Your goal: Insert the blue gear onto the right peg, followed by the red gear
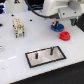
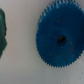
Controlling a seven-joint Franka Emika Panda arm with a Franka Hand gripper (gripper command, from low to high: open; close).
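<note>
The blue gear (image 2: pixel 61 39) fills much of the wrist view, lying flat on the white table with its centre hole showing. In the exterior view the blue gear (image 1: pixel 56 28) lies at the back right, directly under my gripper (image 1: pixel 58 22), which hovers just above it; the fingers are too small and dark to read. The red gear (image 1: pixel 64 35) lies just in front of it, toward the exterior view's right. The black-framed grey plate (image 1: pixel 56 53) sits nearer the front, with the right peg (image 1: pixel 50 50) and its left twin (image 1: pixel 36 54) standing upright and bare.
A beige blocky fixture (image 1: pixel 19 28) stands at the exterior view's left. A dark object (image 2: pixel 2 30) shows at the edge of the wrist view beside the blue gear. The robot's white base (image 1: pixel 55 7) and a black cable (image 1: pixel 37 14) are at the back.
</note>
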